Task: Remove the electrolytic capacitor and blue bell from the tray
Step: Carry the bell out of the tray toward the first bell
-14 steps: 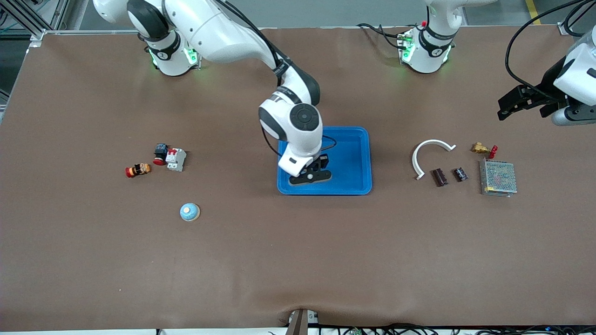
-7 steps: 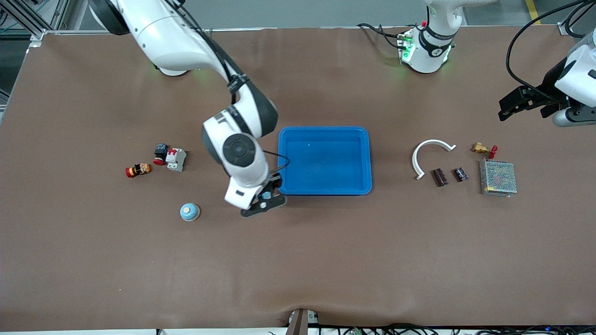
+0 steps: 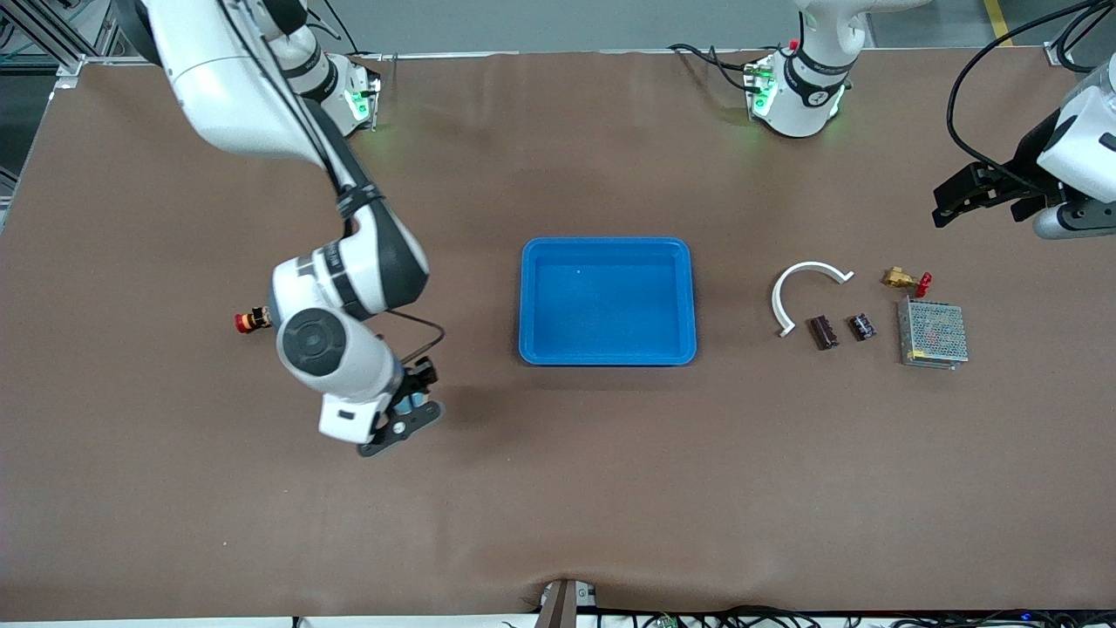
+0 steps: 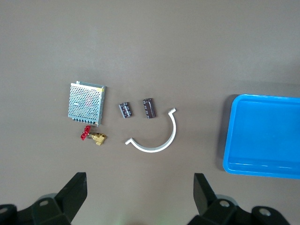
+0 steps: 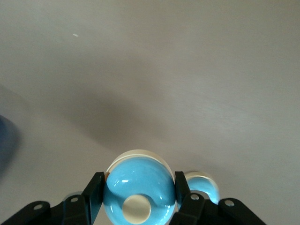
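In both the front and right wrist views the blue bell point(image 5: 138, 190) is seen clamped between the right gripper's point(image 5: 137, 199) fingers.
Frontally, the right gripper point(image 3: 405, 417) is held low toward the right arm's end; the left gripper point(image 3: 975, 194) waits spread apart, with capacitors point(image 4: 148, 107) beside the white clamp point(image 4: 157, 137).

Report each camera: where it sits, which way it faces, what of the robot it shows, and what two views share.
Front: high across the table, facing the bases; shows both arms, the right end effector low over the table, the left end effector waiting raised, and the tray.
Left wrist: on the left arm, looking down at the capacitors and arc; its open fingers show.
Right wrist: on the right arm, looking down at the bell between its fingers.
Shared: front and left wrist both show tray, arc and capacitors.
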Motion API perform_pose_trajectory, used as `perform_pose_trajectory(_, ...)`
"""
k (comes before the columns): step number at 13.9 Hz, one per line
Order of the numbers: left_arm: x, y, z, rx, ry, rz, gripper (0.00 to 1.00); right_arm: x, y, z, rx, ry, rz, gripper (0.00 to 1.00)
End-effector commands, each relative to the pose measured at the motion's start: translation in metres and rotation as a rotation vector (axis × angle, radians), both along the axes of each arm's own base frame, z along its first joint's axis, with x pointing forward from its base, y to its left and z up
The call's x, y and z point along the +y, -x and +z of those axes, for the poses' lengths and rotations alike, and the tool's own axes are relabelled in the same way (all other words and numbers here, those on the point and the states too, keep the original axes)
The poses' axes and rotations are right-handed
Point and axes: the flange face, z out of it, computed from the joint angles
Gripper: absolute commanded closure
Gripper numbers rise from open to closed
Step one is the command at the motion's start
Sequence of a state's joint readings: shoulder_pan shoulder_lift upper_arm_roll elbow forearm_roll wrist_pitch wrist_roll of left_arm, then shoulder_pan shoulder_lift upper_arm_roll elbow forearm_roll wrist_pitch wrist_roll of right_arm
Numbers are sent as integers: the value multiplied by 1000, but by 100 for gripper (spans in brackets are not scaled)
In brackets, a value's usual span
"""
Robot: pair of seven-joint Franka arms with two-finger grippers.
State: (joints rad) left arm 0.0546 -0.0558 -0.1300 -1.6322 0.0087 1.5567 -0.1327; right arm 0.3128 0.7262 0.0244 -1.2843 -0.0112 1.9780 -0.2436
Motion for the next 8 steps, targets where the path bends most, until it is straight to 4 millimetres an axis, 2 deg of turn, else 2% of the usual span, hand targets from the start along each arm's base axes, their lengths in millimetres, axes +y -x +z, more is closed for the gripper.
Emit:
perform_pose_trajectory(1, 2, 1, 1, -5, 15, -20, 0, -48, -3, -1, 28, -31, 80, 65)
perform_pose_trajectory(3, 2, 1, 1, -5, 15, -20, 0, -83, -9, -5, 34, -34, 124, 65)
perform_pose_trajectory(5, 2, 1, 1, -5, 15, -20, 0, -109, -11, -11, 41, -37, 158, 65)
perform_pose_trajectory(7, 2, 1, 1, -5, 15, -20, 0, -132, -9, -12, 28, -41, 183, 65)
perform_pose_trajectory(8, 2, 1, 1, -5, 15, -20, 0, -140, -3, -20, 14, -42, 197, 65)
